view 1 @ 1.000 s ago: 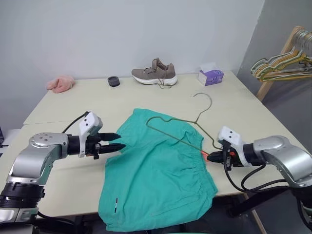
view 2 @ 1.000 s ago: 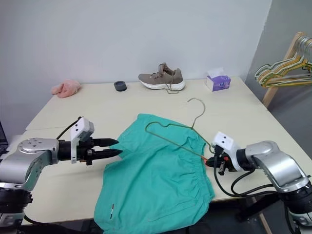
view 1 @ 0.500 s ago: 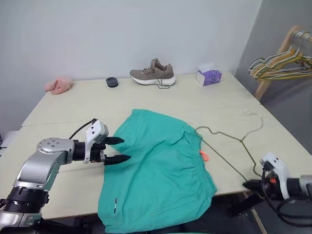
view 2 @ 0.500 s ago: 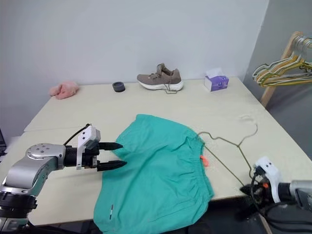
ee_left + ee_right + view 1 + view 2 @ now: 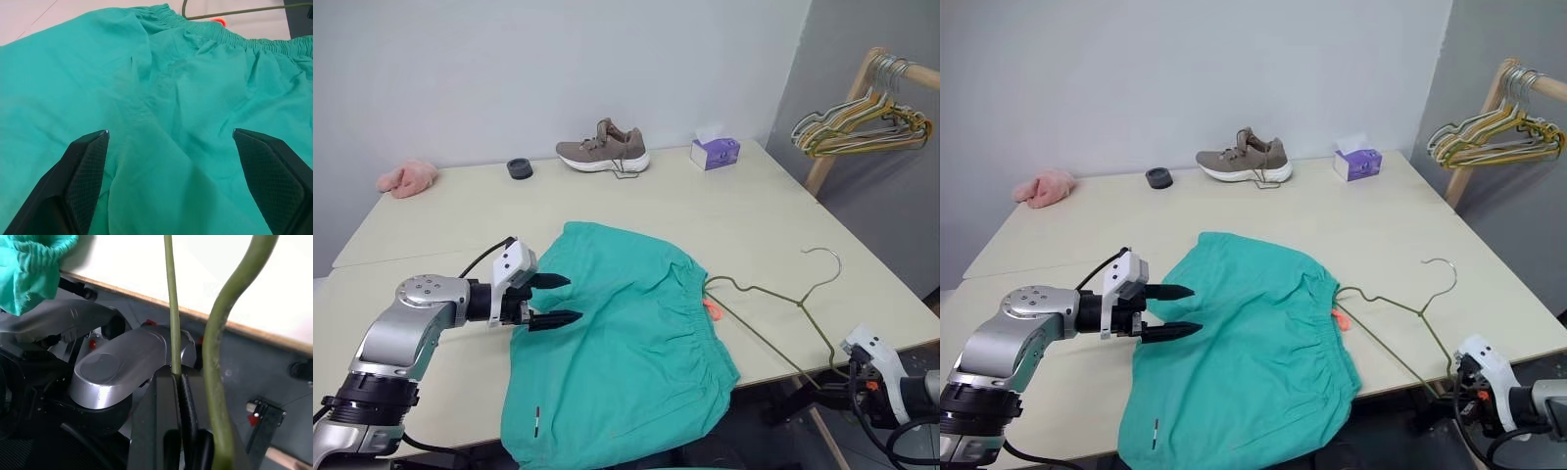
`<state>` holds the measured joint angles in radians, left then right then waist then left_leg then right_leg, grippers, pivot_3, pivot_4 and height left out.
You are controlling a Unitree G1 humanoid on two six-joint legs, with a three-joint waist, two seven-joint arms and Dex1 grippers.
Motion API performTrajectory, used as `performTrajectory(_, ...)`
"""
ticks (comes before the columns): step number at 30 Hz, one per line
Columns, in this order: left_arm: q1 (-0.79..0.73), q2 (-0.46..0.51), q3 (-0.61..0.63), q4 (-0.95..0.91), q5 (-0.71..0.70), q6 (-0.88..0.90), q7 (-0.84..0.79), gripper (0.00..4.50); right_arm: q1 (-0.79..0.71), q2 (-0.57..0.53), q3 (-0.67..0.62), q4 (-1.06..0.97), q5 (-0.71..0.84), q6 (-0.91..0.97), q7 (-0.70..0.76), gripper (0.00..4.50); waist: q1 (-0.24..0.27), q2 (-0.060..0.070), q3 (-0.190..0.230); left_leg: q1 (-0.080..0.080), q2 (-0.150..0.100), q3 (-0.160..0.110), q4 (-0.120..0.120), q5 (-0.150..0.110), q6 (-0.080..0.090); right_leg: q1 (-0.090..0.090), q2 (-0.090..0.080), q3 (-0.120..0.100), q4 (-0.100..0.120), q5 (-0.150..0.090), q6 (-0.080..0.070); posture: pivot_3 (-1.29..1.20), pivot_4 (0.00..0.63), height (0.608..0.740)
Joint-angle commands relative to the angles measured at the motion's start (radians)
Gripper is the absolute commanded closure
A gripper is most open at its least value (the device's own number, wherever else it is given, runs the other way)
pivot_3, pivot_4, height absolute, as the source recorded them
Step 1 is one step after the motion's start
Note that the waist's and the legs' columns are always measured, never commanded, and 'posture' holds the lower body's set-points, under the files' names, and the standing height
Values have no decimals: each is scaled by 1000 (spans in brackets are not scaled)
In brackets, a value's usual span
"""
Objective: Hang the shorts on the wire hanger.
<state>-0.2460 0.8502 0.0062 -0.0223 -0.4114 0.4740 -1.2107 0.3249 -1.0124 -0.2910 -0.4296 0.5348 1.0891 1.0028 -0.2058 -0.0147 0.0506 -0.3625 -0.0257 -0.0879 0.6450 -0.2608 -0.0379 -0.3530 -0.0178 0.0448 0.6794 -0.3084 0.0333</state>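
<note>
Your left gripper (image 5: 554, 301) hovers spread wide over the left edge of the shorts (image 5: 626, 343) lying flat on the table (image 5: 440, 235), while your right gripper (image 5: 180, 382), pinching the wire hanger (image 5: 773, 299), sits off the waistband side.

Silver-grey arms, white wrist housings, black cables, each claw (image 5: 551, 301) with two black fingers.

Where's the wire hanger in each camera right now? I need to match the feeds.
Left eye: wire hanger on the table's right side, beside the shorts waistband.
Right eye: same place, hook toward the table's right edge.
Left wrist: a wire stretch by the orange drawstring.
Right wrist: two wires run close up, one pinched in the right gripper.
Shared landmark: the shorts' gathered waistband.
</note>
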Motion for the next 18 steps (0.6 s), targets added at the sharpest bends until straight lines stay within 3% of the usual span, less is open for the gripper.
performTrajectory(1, -9, 4, 9, -8, 10, -18, 6, 225, -34, -24, 34, -32, 19, -18, 12, 4500, 0, -1, 0, 0, 0, 0, 0, 0, 0, 0, 0, 0, 0, 0, 0, -274, 0, 740)
performTrajectory(18, 11, -2, 9, -29, 15, -20, 9, 225, -108, -34, 153, -2, 24, 30, -27, 4500, 4, -3, 1, 0, 0, 0, 0, 0, 0, 0, 0, 0, 0, 0, 0, -263, 0, 740)
